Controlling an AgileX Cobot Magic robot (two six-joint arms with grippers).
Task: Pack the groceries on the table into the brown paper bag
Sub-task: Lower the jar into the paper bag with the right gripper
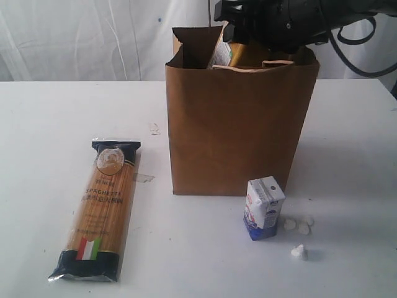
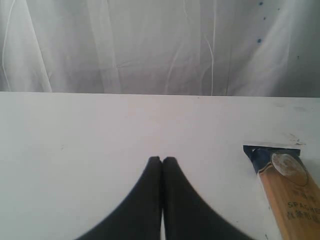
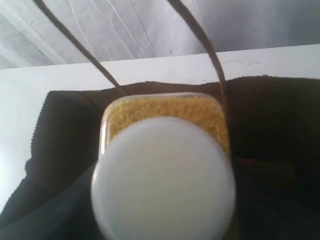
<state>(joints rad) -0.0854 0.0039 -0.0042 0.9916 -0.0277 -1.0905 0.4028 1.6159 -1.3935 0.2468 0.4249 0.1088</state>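
The brown paper bag (image 1: 239,130) stands upright in the middle of the table (image 1: 43,124). Above its open mouth my right gripper (image 1: 242,34) is shut on the yellow-grain bottle (image 3: 165,112), whose white cap (image 3: 164,182) fills the right wrist view; the bottle hangs inside the bag's mouth (image 3: 270,115). The spaghetti packet (image 1: 102,208) lies flat left of the bag. A small white-blue carton (image 1: 263,208) stands in front of the bag's right corner. My left gripper (image 2: 162,159) is shut and empty over bare table, with the spaghetti packet's end (image 2: 287,182) off to one side.
Several small white bits (image 1: 299,225) lie right of the carton, and another (image 1: 299,251) nearer the front. A scrap of tape (image 1: 144,178) sits between the packet and the bag. A white curtain (image 1: 80,37) hangs behind the table.
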